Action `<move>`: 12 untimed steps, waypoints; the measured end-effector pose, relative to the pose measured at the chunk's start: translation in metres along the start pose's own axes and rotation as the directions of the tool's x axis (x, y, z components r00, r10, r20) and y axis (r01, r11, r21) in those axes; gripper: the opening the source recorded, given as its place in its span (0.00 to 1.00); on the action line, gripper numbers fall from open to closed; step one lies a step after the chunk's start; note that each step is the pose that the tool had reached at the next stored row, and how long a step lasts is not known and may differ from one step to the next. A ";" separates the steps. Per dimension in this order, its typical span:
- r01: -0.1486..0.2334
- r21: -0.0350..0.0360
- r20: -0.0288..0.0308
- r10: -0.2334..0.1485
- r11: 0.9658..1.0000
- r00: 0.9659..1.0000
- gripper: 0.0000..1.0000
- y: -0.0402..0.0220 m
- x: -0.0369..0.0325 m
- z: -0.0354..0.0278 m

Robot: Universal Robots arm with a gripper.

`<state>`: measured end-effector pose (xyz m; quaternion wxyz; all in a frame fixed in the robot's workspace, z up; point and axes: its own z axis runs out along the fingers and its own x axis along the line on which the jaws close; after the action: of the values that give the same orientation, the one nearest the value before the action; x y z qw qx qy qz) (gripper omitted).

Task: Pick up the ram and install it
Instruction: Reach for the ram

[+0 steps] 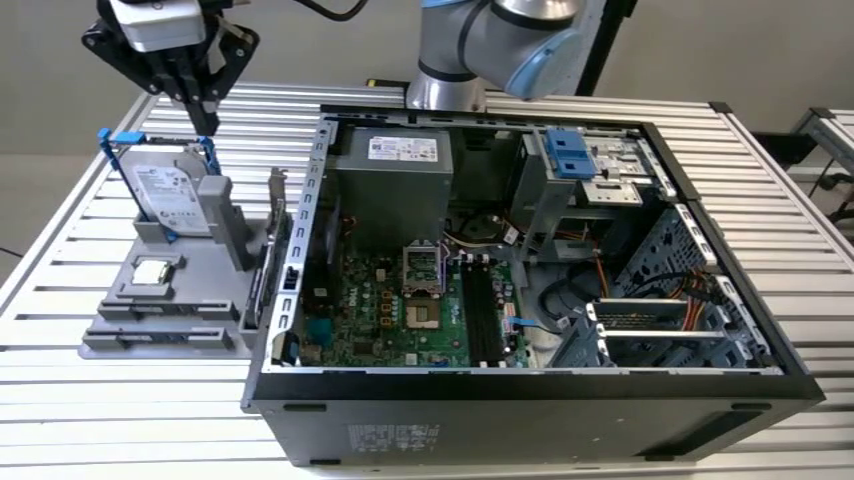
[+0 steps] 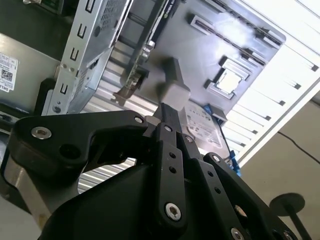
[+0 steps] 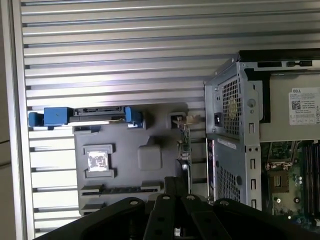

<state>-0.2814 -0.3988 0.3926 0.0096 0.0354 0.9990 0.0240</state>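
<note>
In the exterior view my gripper (image 1: 206, 118) hangs high over the far left of the table. It is above the hard drive (image 1: 171, 200) on the grey parts holder (image 1: 120, 345), and its fingers are pressed together with nothing between them. The ram (image 1: 171, 339) appears as a thin blue-green stick lying in a slot near the holder's front edge, well below and in front of the gripper. In the first wrist view the holder's long slots (image 3: 120, 189) lie close to the gripper's fingers (image 3: 172, 186). The motherboard's black slots (image 1: 483, 310) stand inside the open computer case (image 1: 534, 400).
On the holder also sit a silver chip (image 1: 151, 270) and an upright card with a grey metal bracket (image 1: 278, 215), right beside the case wall. The arm's base (image 1: 447, 90) stands behind the case. Slatted metal table (image 1: 120, 420) surrounds everything.
</note>
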 end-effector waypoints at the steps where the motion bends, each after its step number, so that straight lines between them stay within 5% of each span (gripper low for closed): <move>1: 0.000 0.000 0.000 0.000 1.000 1.000 0.00 -0.0001 0.0021 -0.0001; 12: 0.000 0.000 -0.004 0.000 1.000 1.000 0.00 -0.0015 0.0214 -0.0005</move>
<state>-0.3028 -0.3988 0.3926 0.0077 0.0354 0.9991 0.0239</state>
